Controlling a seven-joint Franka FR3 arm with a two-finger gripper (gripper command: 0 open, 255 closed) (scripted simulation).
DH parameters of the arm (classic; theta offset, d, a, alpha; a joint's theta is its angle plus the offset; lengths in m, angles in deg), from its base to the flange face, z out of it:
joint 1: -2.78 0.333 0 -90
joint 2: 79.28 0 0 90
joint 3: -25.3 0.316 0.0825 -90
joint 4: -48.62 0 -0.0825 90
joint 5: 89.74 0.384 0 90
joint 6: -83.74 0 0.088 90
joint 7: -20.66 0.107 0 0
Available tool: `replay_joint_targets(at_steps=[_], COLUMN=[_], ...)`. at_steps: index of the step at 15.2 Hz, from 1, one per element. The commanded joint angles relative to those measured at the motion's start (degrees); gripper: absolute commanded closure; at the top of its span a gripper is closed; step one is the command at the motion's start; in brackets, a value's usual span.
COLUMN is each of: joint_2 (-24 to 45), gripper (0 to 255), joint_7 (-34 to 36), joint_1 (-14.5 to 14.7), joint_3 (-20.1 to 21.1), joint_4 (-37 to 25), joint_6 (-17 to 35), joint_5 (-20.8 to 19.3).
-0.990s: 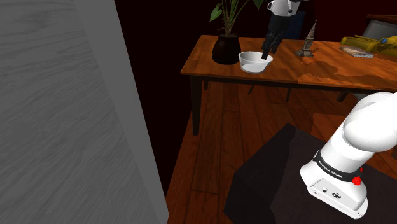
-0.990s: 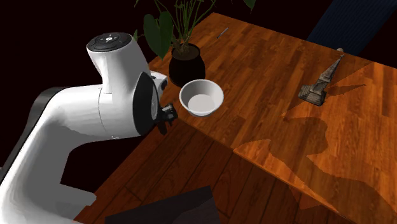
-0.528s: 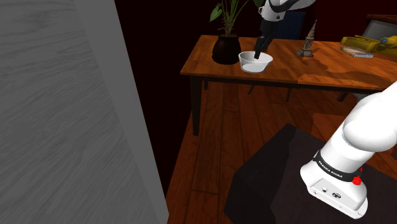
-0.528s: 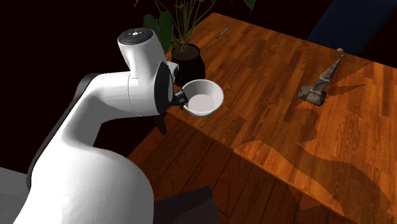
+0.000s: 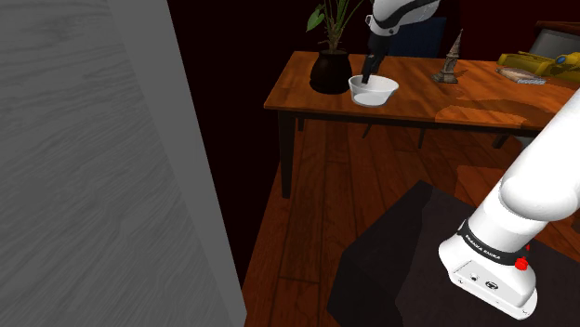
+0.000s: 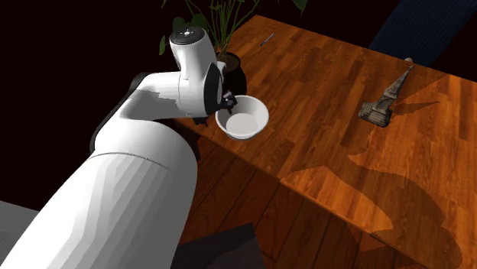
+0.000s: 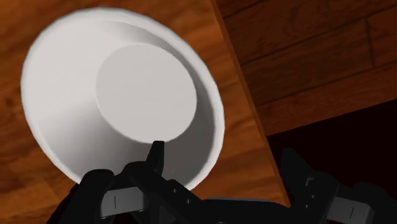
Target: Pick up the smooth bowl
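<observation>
Wrist view: gripper (image 7: 222, 159) fingers stand spread, one each side of the white bowl (image 7: 127, 95) rim; bowl sits near the wooden table (image 7: 22, 184) edge.

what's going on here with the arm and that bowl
The white arm is reaching over the wooden table to a white bowl beside a potted plant. Its black gripper is open, straddling the bowl's rim, one finger inside, one outside. The bowl sits on the table, not yet lifted.

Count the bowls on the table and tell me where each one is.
1. The white bowl sits near the edge of the table, beside the black plant pot; the open gripper straddles its rim. The arm could hide others.
</observation>
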Motion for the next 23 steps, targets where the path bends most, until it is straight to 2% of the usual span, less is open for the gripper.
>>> replay_joint_targets(at_steps=[1, 8, 9, 18, 23], joint_2=[1.6, 2.79, 2.94, 2.8, 1.7], gripper=[0, 0, 255, 255, 255], joint_7=[-0.61, -0.52, -0.5, -0.52, -0.6], joint_1=[-0.1, -0.2, -0.18, -0.2, -0.12], joint_3=[-0.18, -0.28, -0.26, -0.28, -0.19], joint_4=[-0.47, 2.54, 2.43, 2.54, -0.15], joint_6=[1.37, 5.55, 5.58, 5.55, 1.81], joint_5=[0.33, 0.5, 0.53, 0.5, 0.35])
